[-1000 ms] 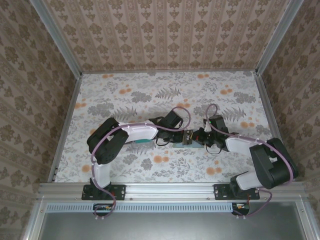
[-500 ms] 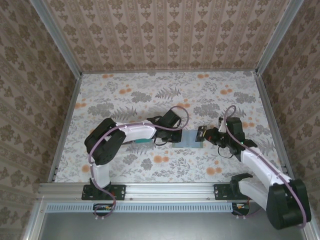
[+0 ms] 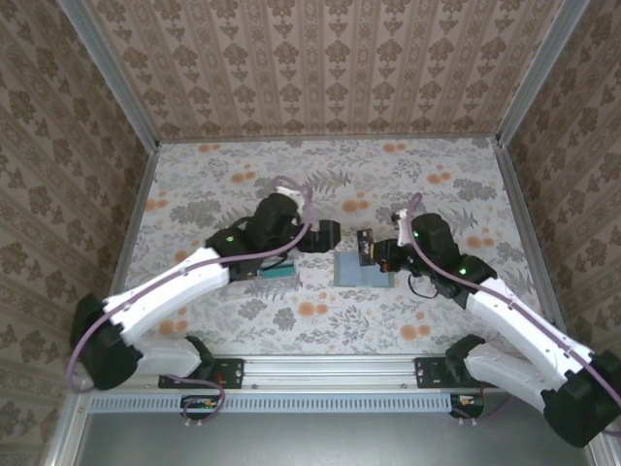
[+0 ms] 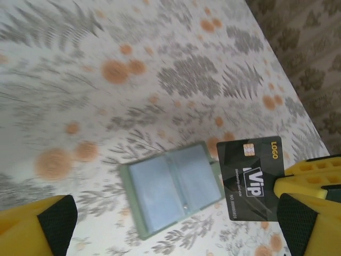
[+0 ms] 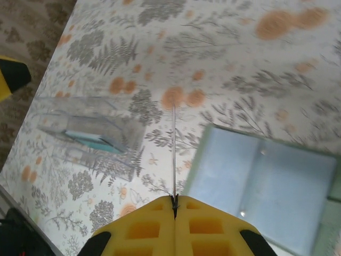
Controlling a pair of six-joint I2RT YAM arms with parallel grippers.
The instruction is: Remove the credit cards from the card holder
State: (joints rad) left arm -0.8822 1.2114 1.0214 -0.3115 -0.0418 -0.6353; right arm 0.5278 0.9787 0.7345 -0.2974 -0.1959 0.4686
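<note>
The card holder (image 3: 362, 271) lies open and flat on the floral table, its grey-blue inside up (image 4: 170, 186) (image 5: 266, 186). My right gripper (image 3: 375, 251) (image 5: 174, 200) is shut on a black credit card (image 3: 366, 244) marked VIP (image 4: 250, 178), held on edge well above the holder. That card shows as a thin line (image 5: 174, 149) in the right wrist view. My left gripper (image 3: 323, 236) (image 4: 176, 221) hangs open and holds nothing, up and to the left of the holder. A teal credit card (image 3: 278, 273) (image 5: 90, 140) lies in a clear tray.
The clear plastic tray (image 3: 275, 269) (image 5: 80, 130) sits on the table left of the holder, under my left forearm. Patterned walls and metal rails (image 3: 126, 243) close in the table on three sides. Bare floral table (image 3: 388, 180) stretches behind both grippers.
My left gripper let go of the holder, opened wide and lifted back to the left. My right gripper swung out right, then came back over the holder with the black card.
</note>
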